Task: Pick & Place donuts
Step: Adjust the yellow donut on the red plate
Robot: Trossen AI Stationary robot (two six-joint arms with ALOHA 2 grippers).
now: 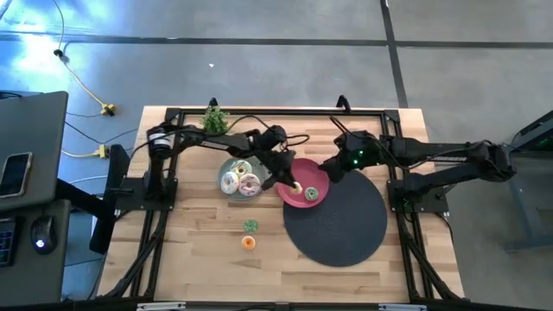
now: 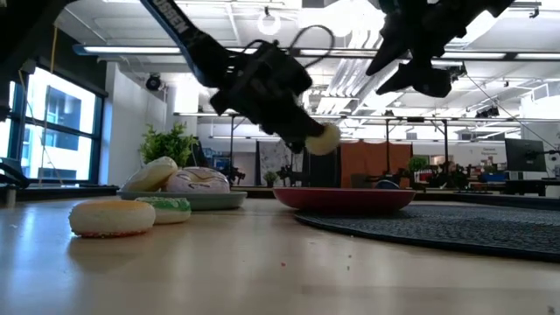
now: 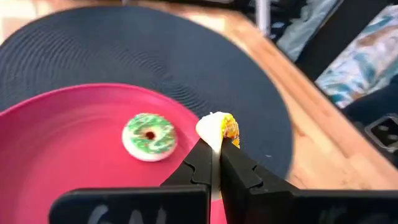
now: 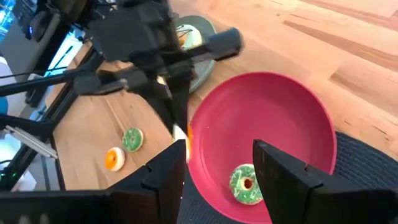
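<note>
My left gripper [image 1: 292, 183] hovers over the pink plate's [image 1: 315, 175] left part, shut on a small cream donut with yellow-orange icing [image 3: 218, 129]. A small green-iced donut [image 3: 149, 135] lies flat on the pink plate. My right gripper [image 4: 217, 167] is open above the plate's right side, holding nothing. Three larger iced donuts [image 1: 240, 179] sit on the grey-green plate [image 1: 224, 168]. A small green donut [image 1: 250, 225] and a small orange donut [image 1: 249, 242] lie on the bare wood nearer the front edge. My left gripper pinches the small yellow-orange donut by its edge [image 3: 216, 140] between its two fingertips. The fingers slant down at it from the table's left. The donut is lifted clear above the pink plate [image 2: 343, 198] and sticks out past the fingertips [image 2: 322, 138].
The big black round mat [image 1: 346, 225] lies under the pink plate's right side and stretches toward the table's right near corner. A small potted plant [image 1: 214, 117] stands at the far edge. Bare wood lies along the near edge, around the two loose donuts.
</note>
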